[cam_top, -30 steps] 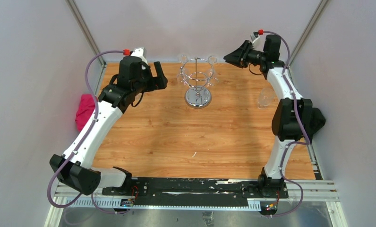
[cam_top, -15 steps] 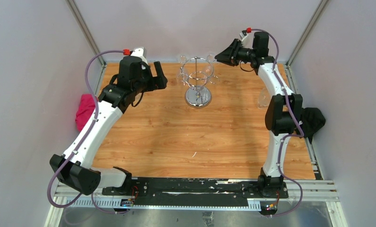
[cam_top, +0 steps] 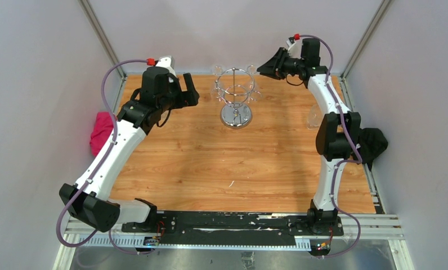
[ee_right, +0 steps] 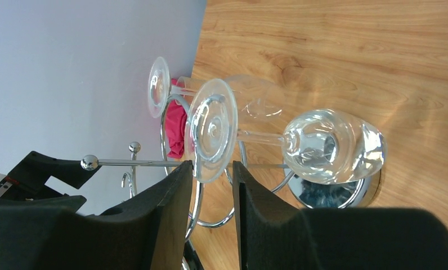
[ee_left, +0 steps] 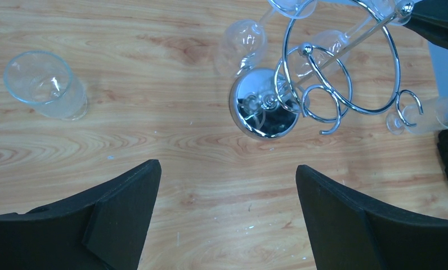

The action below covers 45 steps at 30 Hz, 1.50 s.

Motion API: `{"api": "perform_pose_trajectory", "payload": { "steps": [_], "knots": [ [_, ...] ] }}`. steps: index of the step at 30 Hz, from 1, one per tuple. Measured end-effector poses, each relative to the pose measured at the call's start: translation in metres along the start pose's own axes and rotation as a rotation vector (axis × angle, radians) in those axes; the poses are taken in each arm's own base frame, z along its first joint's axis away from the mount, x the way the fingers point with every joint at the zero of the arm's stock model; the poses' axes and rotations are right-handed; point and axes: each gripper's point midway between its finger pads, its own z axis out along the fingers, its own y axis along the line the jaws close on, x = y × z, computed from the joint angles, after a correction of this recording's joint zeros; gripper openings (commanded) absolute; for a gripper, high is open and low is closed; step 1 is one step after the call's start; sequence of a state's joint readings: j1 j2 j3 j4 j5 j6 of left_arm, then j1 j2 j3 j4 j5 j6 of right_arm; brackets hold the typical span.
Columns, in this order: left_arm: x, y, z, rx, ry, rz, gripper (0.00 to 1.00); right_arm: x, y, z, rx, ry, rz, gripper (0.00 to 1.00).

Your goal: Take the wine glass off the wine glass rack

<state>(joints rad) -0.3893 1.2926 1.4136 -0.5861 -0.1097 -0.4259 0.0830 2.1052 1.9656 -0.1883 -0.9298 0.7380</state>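
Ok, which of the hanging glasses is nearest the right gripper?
The glass whose round foot sits right at the right gripper's fingertips, its bowl over the rack's mirrored base. The glass beyond it hangs farther from the fingers.

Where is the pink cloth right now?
In the top view, the pink cloth is bunched up at the left edge of the table, right beside the white left arm and close to the wall.
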Motion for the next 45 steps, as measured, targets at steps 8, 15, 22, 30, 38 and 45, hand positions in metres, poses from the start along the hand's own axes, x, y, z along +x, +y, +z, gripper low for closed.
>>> {"api": "perform_pose_trajectory", "payload": {
  "steps": [8, 15, 22, 30, 38, 45],
  "knots": [
    [0.000, 0.000, 0.000, -0.002, -0.001, 0.001, 0.96, -0.010, 0.005, 0.002, -0.009, -0.020, -0.006, 0.36],
    [0.000, 0.001, 0.000, -0.003, 0.000, 0.004, 0.96, -0.010, -0.007, 0.010, -0.004, -0.013, 0.023, 0.32],
    [0.001, 0.001, -0.001, -0.003, 0.000, 0.004, 0.96, -0.011, -0.008, 0.011, -0.003, -0.013, 0.038, 0.14],
    [0.004, 0.002, 0.000, -0.005, 0.005, 0.004, 0.96, -0.019, 0.000, 0.011, -0.025, -0.037, 0.039, 0.07],
    [0.005, 0.003, 0.000, -0.006, 0.006, 0.004, 0.96, -0.019, 0.000, 0.014, -0.046, -0.048, 0.093, 0.00],
    [0.005, 0.003, 0.000, -0.006, 0.007, 0.004, 0.96, -0.018, -0.004, 0.019, -0.086, -0.064, 0.157, 0.00]
  ]
}}
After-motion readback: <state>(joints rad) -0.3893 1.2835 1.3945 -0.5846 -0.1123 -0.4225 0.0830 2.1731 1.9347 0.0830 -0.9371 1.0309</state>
